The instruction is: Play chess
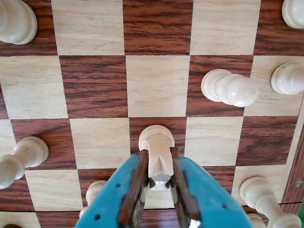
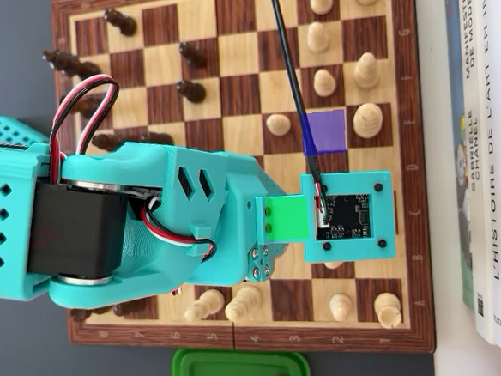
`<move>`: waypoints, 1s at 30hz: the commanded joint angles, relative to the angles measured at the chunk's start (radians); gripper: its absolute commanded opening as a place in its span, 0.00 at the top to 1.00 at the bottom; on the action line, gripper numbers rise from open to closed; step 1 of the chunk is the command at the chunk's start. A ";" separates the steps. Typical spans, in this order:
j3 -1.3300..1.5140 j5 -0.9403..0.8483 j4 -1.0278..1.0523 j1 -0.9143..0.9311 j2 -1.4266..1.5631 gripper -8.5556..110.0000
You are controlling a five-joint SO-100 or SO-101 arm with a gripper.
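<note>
In the wrist view my gripper (image 1: 159, 153) is shut on a white chess piece (image 1: 156, 142). Its brown pads (image 1: 140, 175) press both sides of the piece, whose round base points toward a dark square of the chessboard (image 1: 156, 85). I cannot tell whether the base touches the board. In the overhead view the teal arm (image 2: 150, 221) reaches across the board (image 2: 234, 13) from the left. The gripper and held piece are hidden under the wrist camera mount (image 2: 349, 215). One square (image 2: 324, 131) just above the mount is tinted blue-purple.
White pawns stand near the held piece in the wrist view: one to the right (image 1: 230, 88), one to the left (image 1: 21, 159), others at the corners. In the overhead view dark pieces (image 2: 192, 90) stand at the left and white pieces (image 2: 366, 121) at the right. There is a green tray (image 2: 237, 370) below the board and books (image 2: 488, 137) along the right.
</note>
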 commanded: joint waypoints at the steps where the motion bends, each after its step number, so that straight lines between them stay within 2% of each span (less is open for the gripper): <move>1: -0.008 -0.005 -0.008 0.009 0.009 0.91; 5: -0.008 -0.005 -0.008 0.009 0.009 0.90; 10: -0.009 -0.041 -0.009 0.008 0.012 0.84; 30: -0.008 -0.046 -0.002 0.008 0.015 0.81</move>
